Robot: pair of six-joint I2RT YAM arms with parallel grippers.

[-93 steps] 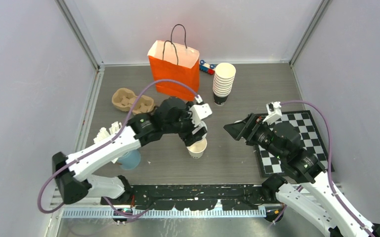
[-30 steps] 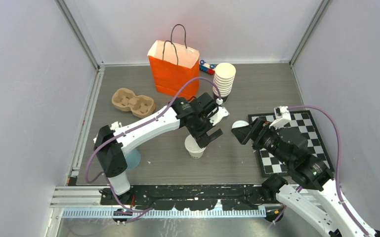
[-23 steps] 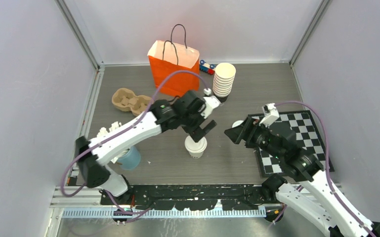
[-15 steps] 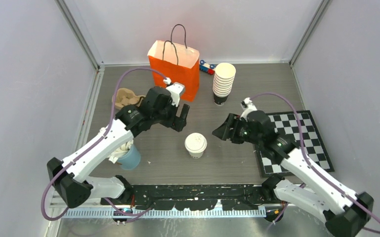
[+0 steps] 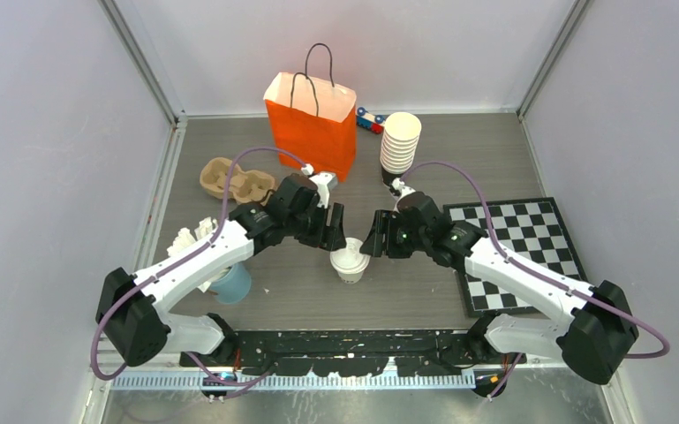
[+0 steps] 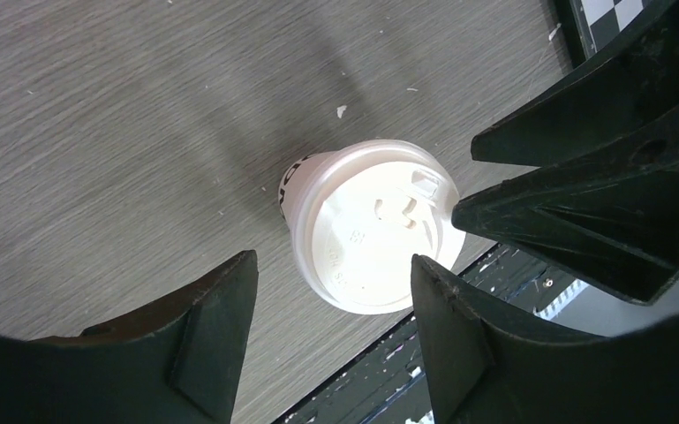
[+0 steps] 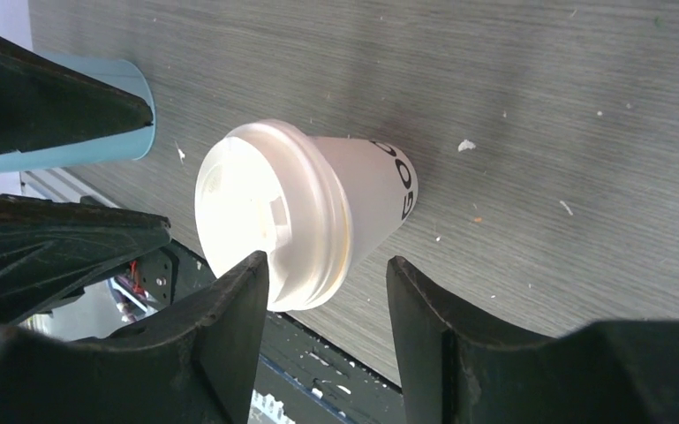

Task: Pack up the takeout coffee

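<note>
seen from above, a blue cup (image 5: pixel 232 284) of white sticks stands at the table's eight o'clock, and a cardboard cup tray (image 5: pixel 237 181) lies at ten o'clock. the left gripper (image 5: pixel 333 238) reaches in from the coffee cup's ten o'clock, its jaws partly apart and gripping nothing. its wrist view shows the lidded cup just past the two fingertips, in line with the gap. the orange bag (image 5: pixel 312 124) stands open-topped at twelve o'clock with its black handles up. the coffee cup (image 5: pixel 350 261), white paper under a round white lid, sits on the grey table (image 5: pixel 459 168) near the middle, a little toward six o'clock and well apart from the bag. the right gripper (image 5: pixel 376 240) comes in from the cup's two o'clock, jaws also partly apart. in its wrist view they straddle the lid's rim, but whether a finger touches it cannot be told. a tall stack of lidless cups (image 5: pixel 400 146) stands at one o'clock with a small toy car (image 5: pixel 369 120) just beside it. a chessboard (image 5: pixel 530 252) lies flat at three o'clock.
</note>
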